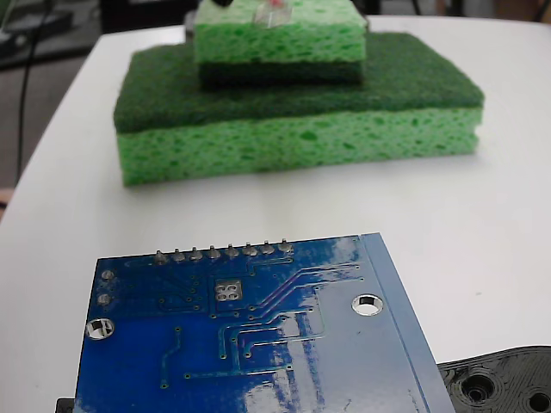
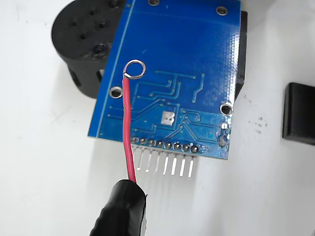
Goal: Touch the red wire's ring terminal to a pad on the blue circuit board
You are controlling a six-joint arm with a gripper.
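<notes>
Wrist view: black-wrapped gripper (image 2: 122, 209), jaw state indiscernible, carries the red wire (image 2: 128, 129), its long axis running nearly straight up-frame, ring terminal (image 2: 134, 69) lying over the blue circuit board (image 2: 187, 54) above its left silver-ringed hole (image 2: 116, 92).

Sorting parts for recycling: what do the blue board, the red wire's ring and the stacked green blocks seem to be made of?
The blue circuit board looks like rigid laminate under glossy lacquer, since it mirrors light. The ring terminal on the red wire looks like bare silvery metal. The green sponges look like porous foam with darker fibrous scouring layers.
</notes>
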